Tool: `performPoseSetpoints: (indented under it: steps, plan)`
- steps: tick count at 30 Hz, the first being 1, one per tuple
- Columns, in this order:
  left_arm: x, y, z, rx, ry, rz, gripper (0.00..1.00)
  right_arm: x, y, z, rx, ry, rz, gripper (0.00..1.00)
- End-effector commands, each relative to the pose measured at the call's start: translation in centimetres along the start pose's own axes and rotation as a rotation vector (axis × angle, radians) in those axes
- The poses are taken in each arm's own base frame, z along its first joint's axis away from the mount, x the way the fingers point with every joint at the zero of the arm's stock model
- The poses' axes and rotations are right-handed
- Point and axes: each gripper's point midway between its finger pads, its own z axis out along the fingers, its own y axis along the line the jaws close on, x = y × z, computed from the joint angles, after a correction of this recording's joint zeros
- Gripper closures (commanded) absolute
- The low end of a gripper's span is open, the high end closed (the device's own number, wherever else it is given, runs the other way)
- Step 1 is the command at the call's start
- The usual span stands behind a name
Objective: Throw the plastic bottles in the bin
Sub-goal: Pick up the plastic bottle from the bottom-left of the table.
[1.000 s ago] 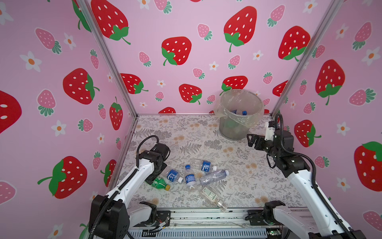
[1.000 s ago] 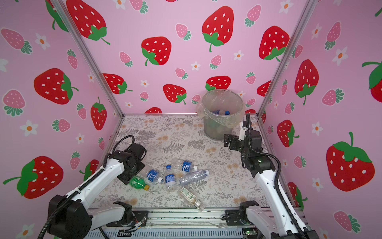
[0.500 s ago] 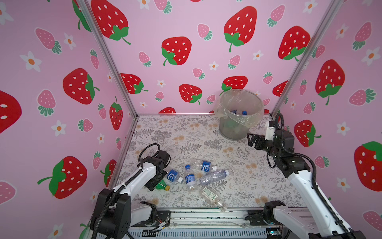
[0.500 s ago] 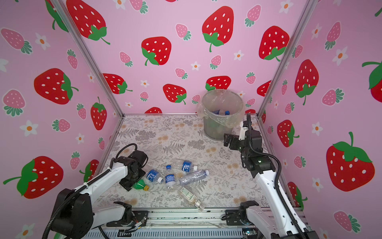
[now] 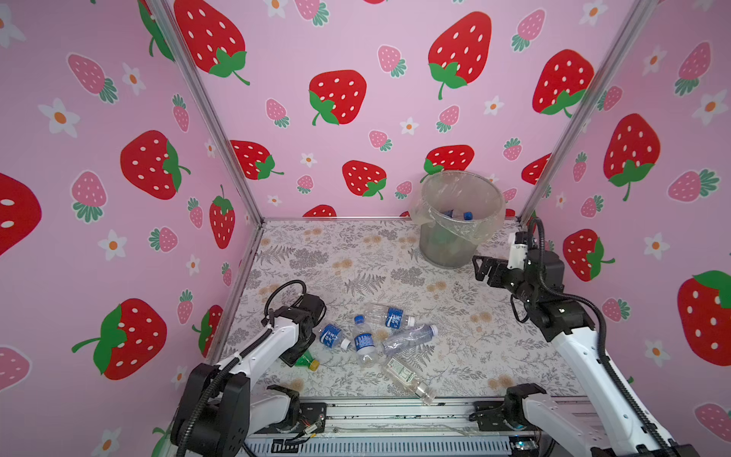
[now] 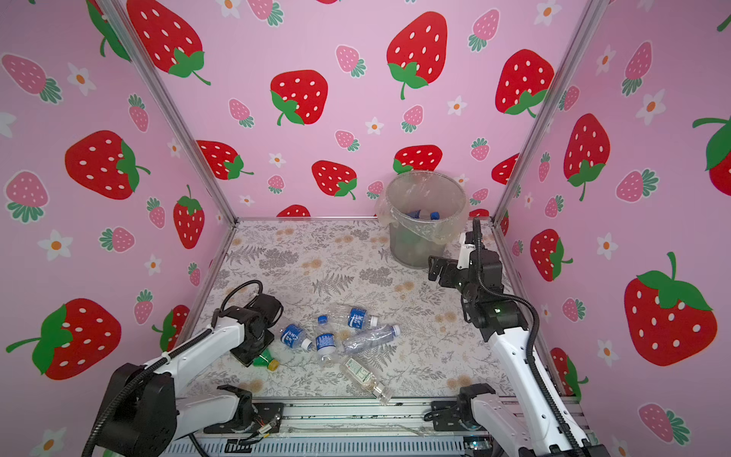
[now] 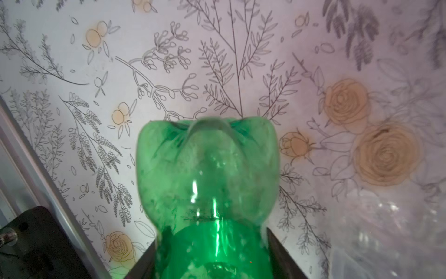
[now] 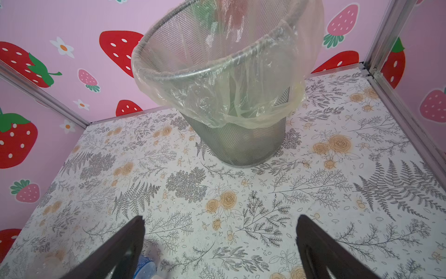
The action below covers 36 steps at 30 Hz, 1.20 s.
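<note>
The bin [image 5: 443, 249], at the upper right of the table [image 5: 356, 257] in both top views, stands as before with a few blue-capped bottles [image 5: 467, 215] inside. The right gripper [image 5: 480, 269] waits just beside it unchanged, jaws wide apart and empty. The change is at the lower left: the left gripper [image 7: 212, 262] has come down and drawn its jaws in, so its dark fingers [image 7: 281, 263] now press both sides of the green bottle [image 7: 207, 174], which still lies on the table. The grasp seems made and the lift may follow, while five clear bottles [image 5: 364, 343] remain grouped at the lower middle.
</note>
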Motion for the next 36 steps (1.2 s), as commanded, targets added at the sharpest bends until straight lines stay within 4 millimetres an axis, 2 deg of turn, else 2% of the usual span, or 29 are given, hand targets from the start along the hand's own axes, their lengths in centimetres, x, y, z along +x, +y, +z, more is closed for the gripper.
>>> performPoseSetpoints:
  steps: [1,11,15,19,25,30,36]
  plan:
    - [-1.7,1.0,-1.2,-0.024,-0.085,0.001,0.47,0.0,0.4,-0.9,-0.02,-0.018,-0.004,0.01]
    - [-2.5,2.0,-2.8,0.014,-0.122,-0.027,0.47,0.7,0.2,-0.6,-0.015,0.002,-0.009,0.01]
    - [-4.3,1.2,-5.0,0.035,-0.173,0.025,0.46,1.1,0.3,-0.4,-0.026,0.014,-0.012,0.01]
    - [-5.7,0.5,-7.2,0.051,-0.203,0.063,0.46,2.6,-0.2,-0.1,-0.013,0.058,-0.006,0.01]
    - [-6.9,-2.0,-9.8,0.185,-0.226,0.113,0.46,4.2,-0.6,0.3,-0.007,0.102,0.01,0.01]
    - [-7.3,-5.3,-12.9,0.345,-0.225,0.263,0.47,6.1,0.5,0.8,-0.085,0.165,0.074,0.01]
    - [-7.4,-8.8,-15.9,0.526,-0.228,0.333,0.48,8.4,-0.9,1.3,-0.029,0.211,0.071,0.01]
